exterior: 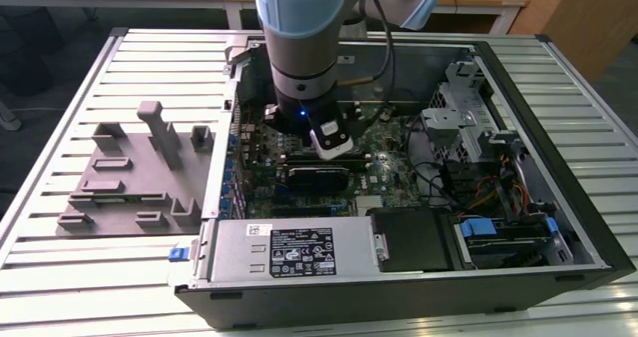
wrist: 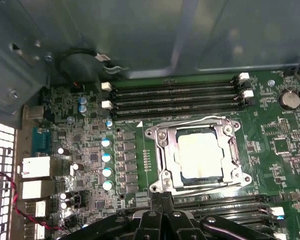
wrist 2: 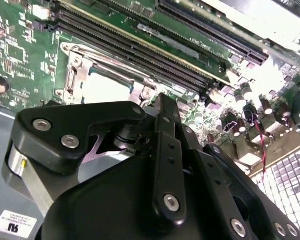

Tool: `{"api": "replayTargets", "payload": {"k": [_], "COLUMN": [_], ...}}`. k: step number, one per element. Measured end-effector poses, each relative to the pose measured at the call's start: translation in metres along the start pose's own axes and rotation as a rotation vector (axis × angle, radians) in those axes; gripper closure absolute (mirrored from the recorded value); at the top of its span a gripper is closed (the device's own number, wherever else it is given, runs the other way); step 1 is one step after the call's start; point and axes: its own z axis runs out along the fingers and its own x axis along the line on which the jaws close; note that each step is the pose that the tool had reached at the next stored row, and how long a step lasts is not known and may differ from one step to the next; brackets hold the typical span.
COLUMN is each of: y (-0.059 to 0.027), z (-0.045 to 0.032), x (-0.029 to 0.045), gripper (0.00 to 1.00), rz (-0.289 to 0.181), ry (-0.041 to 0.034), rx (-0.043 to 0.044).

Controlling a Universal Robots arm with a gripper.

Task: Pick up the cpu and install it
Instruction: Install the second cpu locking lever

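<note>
In the first wrist view the cpu (wrist: 202, 157), a small flat square chip with a pale silvery metal top, lies flat inside the steel-framed socket (wrist: 160, 145) on the green motherboard (wrist: 85, 150), with the frame's rails running along all four of its sides and its edges square to the long black memory slots (wrist: 175, 97) that lie parallel just beyond the socket. The black gripper (wrist: 164, 199) sits just beside the socket's near rail, so the chip lies straight ahead of the fingers, across that rail, and close. The fingers (wrist: 168, 199) appear pressed together into one narrow tip with nothing between them; I judge them empty, since the chip shows whole and uncovered in the socket. In the second wrist view the same relation holds from the other side: the gripper's black linkage (wrist 2: 160, 150) rises in front, and past its tip the pale top of the chip (wrist 2: 107, 87) shows within the metal frame, with the memory slots beyond it. In the exterior view the light blue and grey robot arm (exterior: 304, 45) reaches down into the open black computer case (exterior: 558, 225) that lies on its side on the slatted metal bench (exterior: 60, 277), its wrist over the middle of the board, while the grey plastic fixture block (exterior: 140, 172) stands well apart on the bench toward the exterior view's left. Judged from how things lie, the chip is seated in its socket and the fingers are apart from it.
</note>
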Motion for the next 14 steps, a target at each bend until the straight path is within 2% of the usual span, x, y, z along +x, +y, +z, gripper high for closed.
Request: {"api": "replayTargets", "payload": {"k": [3, 8, 14], "y": [0.0044, 0.0139, 0.0234], "z": [0.0013, 0.0038, 0.0064], "x": [-0.0013, -0.0031, -0.0062], "gripper": [0.89, 0.89, 0.89], "rz": [-0.001, -0.002, -0.004], "ry": [-0.0025, -0.0046, -0.0086], "rx": [0.021, 0.0394, 0.076]}}
